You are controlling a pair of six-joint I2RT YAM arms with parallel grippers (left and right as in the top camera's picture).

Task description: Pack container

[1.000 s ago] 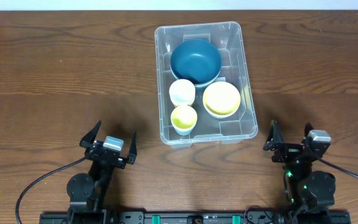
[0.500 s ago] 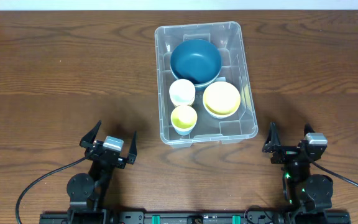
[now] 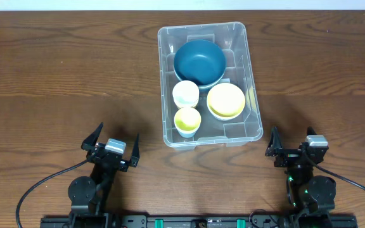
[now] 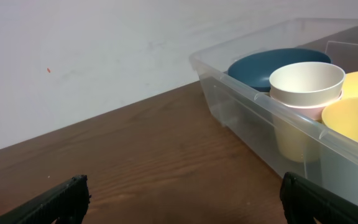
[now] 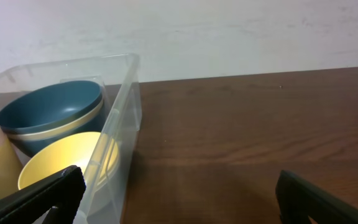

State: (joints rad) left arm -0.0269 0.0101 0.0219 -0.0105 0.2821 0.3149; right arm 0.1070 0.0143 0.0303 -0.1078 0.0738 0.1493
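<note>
Overhead, the large clear plastic rectangular container (image 3: pixel 233 39) sits mid-tabletop (image 3: pixel 56 76), carrying a dark blue bowl (image 3: pixel 199 61) and pale cups (image 3: pixel 185 94); it is probably light, flexible and slick, best taken by its rim, while left hand (image 3: pixel 117 134) and right hand (image 3: pixel 291 136) gape empty nearby.

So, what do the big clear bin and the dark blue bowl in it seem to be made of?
The container: likely clear glossy plastic; its contents show through its walls. The dark blue bowl: smooth, evenly coloured, soft sheen; perhaps melamine or glazed ceramic, I cannot tell which.
</note>
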